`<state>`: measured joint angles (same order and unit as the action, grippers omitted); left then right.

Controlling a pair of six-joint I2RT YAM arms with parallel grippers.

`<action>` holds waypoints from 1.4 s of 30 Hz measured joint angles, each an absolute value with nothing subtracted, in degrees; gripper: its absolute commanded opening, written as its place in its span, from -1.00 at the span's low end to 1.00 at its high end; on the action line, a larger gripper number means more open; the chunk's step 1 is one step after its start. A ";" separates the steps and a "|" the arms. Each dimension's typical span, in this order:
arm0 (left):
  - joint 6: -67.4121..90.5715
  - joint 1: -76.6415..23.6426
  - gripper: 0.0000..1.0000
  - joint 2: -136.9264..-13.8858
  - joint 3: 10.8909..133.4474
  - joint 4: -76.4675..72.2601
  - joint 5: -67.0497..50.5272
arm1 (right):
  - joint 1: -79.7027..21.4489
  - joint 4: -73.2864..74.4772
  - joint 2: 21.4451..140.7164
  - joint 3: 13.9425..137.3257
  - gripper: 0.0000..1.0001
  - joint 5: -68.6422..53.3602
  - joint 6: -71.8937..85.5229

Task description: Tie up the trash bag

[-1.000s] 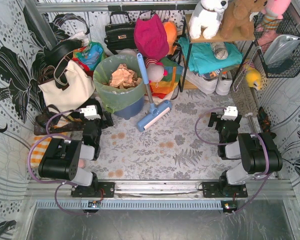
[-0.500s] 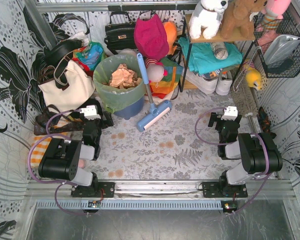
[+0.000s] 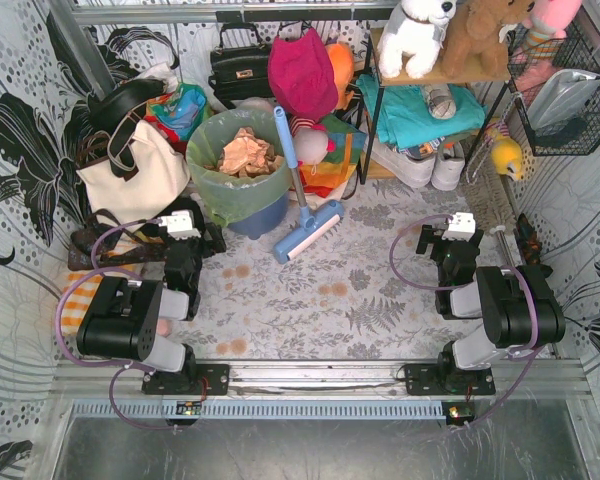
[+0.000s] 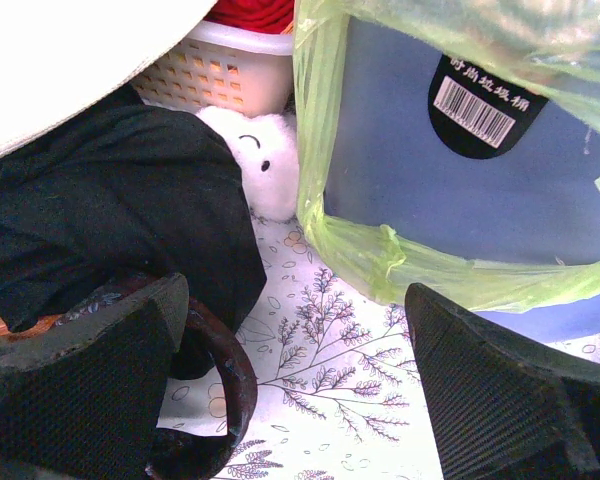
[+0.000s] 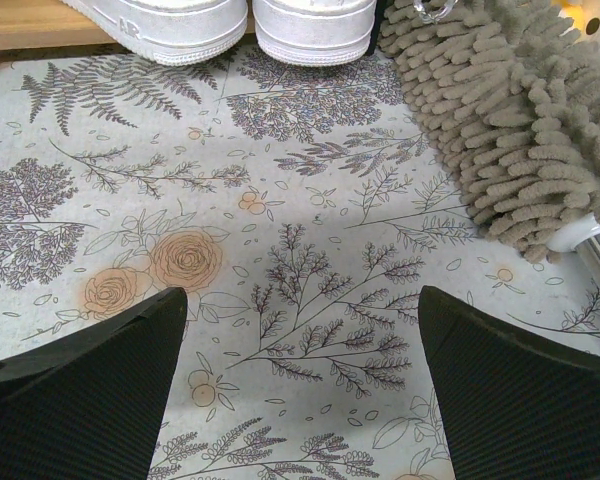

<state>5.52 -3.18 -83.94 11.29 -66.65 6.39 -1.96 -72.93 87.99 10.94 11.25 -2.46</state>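
Seeing one trash bag [image 3: 208, 170], untied, lining one blue bin [image 3: 262, 216]. Counting two grippers, both gaping: left gripper [image 4: 295, 295] just beside bin, right gripper [image 5: 300, 300] well right of bin. Noting one broom [image 3: 312, 228], perhaps touching bin.

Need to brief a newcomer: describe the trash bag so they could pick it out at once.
Look at the back left of the floral table, between the cream tote bag and the blue long-handled brush. A round blue-grey bin stands there, and the trash bag lines it, folded over its rim. It is the only translucent lime-green plastic, with crumpled tan paper inside.
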 measured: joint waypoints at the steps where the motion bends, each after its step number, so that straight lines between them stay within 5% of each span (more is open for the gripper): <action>1: 5.52 -3.16 0.96 -83.94 11.29 -66.65 6.37 | -1.96 -72.95 87.99 10.94 0.93 11.16 -2.46; 15: 5.61 -3.16 0.96 -83.09 11.49 -65.08 6.90 | -1.96 -71.05 86.46 10.98 0.93 11.79 -2.46; 28: 13.32 -3.18 0.95 -65.32 23.66 -36.05 19.79 | -1.96 -45.91 67.16 19.20 0.93 11.31 0.16; 42: 22.94 -3.16 0.95 -54.61 44.99 -1.45 25.36 | -1.98 -37.30 60.36 27.92 0.86 -16.97 8.45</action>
<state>22.94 -3.16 -54.61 44.99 -1.45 25.36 -1.98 -37.30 60.36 27.92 -16.97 8.45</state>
